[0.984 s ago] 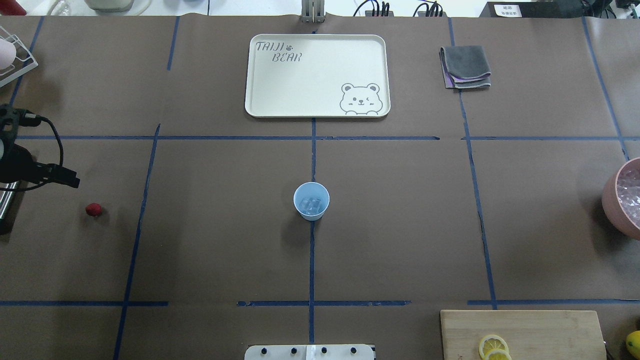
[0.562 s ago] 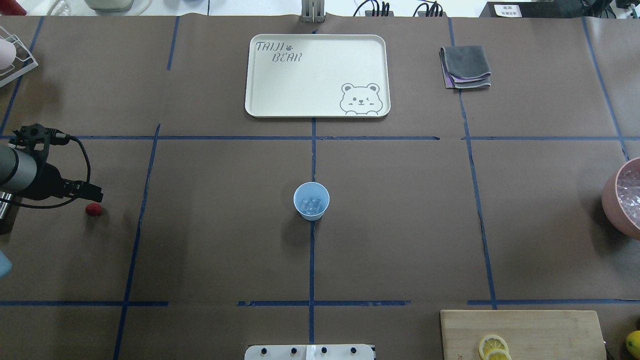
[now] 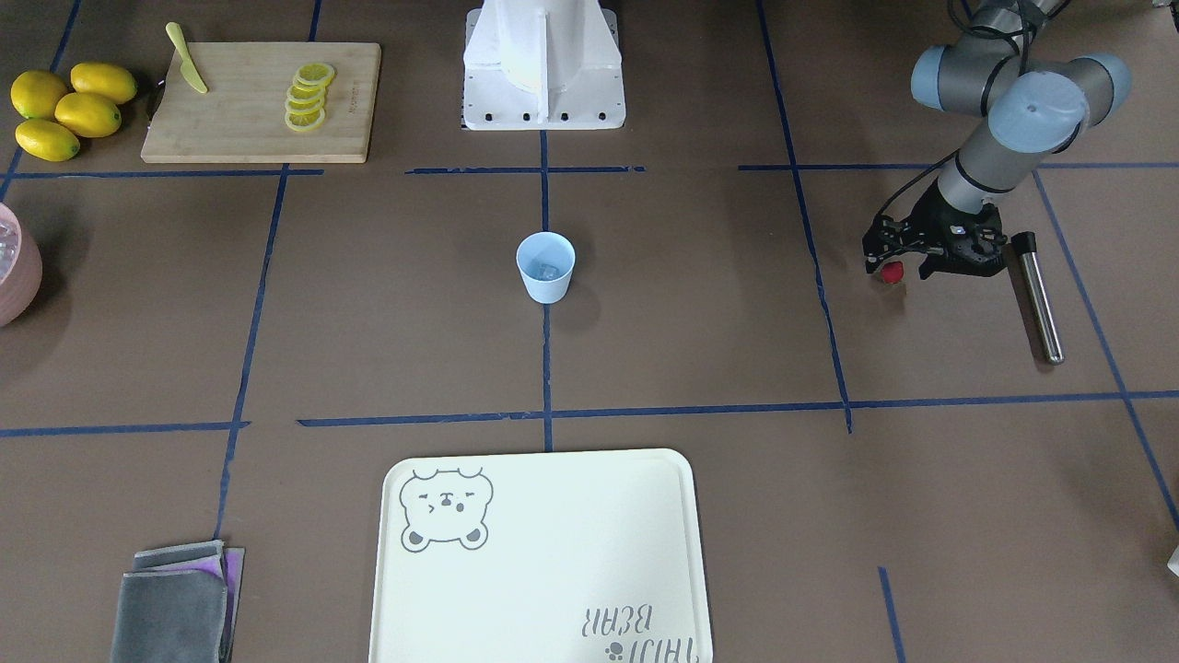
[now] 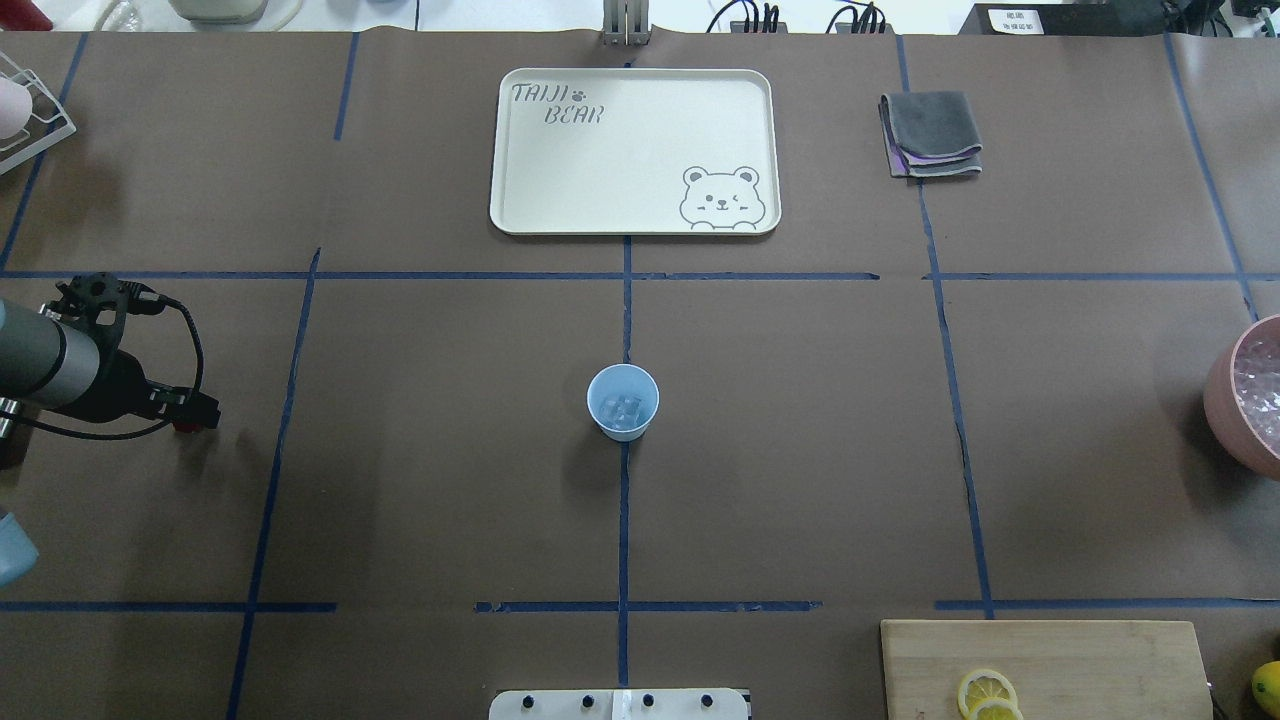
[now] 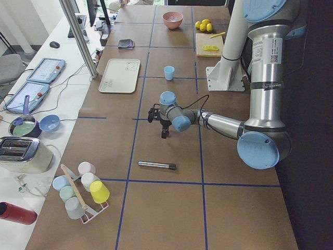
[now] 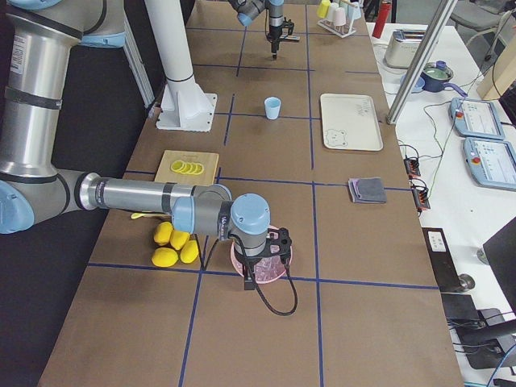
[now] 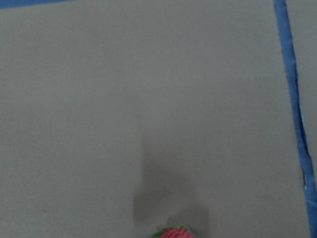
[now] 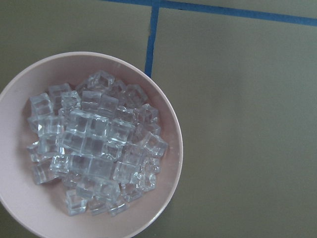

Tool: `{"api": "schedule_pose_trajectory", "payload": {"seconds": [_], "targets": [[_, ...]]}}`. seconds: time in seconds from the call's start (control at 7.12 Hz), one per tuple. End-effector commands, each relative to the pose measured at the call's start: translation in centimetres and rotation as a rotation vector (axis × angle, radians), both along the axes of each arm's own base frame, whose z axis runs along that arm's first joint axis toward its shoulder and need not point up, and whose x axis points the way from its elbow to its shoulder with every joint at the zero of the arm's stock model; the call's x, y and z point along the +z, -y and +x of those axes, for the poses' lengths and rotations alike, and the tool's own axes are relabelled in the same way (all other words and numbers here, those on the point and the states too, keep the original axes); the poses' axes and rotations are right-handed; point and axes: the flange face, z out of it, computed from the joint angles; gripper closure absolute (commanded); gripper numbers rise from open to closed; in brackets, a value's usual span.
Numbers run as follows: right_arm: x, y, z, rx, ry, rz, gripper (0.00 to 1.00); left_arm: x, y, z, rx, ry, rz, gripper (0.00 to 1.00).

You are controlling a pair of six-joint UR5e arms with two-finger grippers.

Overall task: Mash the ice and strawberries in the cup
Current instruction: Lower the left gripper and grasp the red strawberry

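At the left of the overhead view, the left gripper (image 4: 193, 415) is held low over the table (image 4: 400, 480), fingers spread, and the strawberry (image 3: 892, 273) is seen lying between them. The cup (image 4: 622, 402) is set upright at the centre, ice (image 4: 624, 408) inside. At the far right, the right gripper (image 6: 264, 272) is poised above the pink bowl (image 4: 1222, 395) of cubes (image 8: 94, 148); whether it is spread or closed cannot be told.

arms (image 3: 976, 170): silver tubes, light-blue joint caps (image 3: 1032, 110) | left tool (image 3: 895, 262): black, looped black cable (image 4: 201, 350) | base (image 3: 543, 92): white column, bolted plate
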Motion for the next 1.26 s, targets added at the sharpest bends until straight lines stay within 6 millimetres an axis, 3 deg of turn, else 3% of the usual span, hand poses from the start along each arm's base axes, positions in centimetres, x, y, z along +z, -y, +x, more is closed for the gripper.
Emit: {"api": "schedule_pose_trajectory", "payload": {"seconds": [0.0, 0.14, 0.42, 0.56, 0.84, 1.12], "targets": [[-0.1, 0.0, 0.0, 0.002, 0.000, 0.000, 0.00, 0.1, -0.1, 0.0, 0.001, 0.003, -0.003, 0.76], [-0.1, 0.0, 0.0, 0.002, 0.000, 0.000, 0.00, -0.3, -0.1, -0.1, 0.002, -0.002, 0.003, 0.95], [-0.2, 0.0, 0.0, 0.003, 0.000, 0.002, 0.00, -2.9, -0.1, -0.9, 0.001, -0.021, 0.018, 1.00], [-0.3, 0.0, 0.0, 0.003, 0.000, 0.003, 0.00, -6.0, -0.3, -0.9, 0.004, 0.008, -0.010, 1.00], [-0.4, 0.0, 0.1, 0.006, 0.000, 0.005, 0.00, -15.7, 0.5, 0.0, 0.001, 0.038, -0.039, 1.00], [-0.4, 0.0, 0.1, 0.006, 0.000, 0.007, 0.00, -26.1, 2.9, 3.4, -0.031, 0.028, -0.077, 1.00]]}}
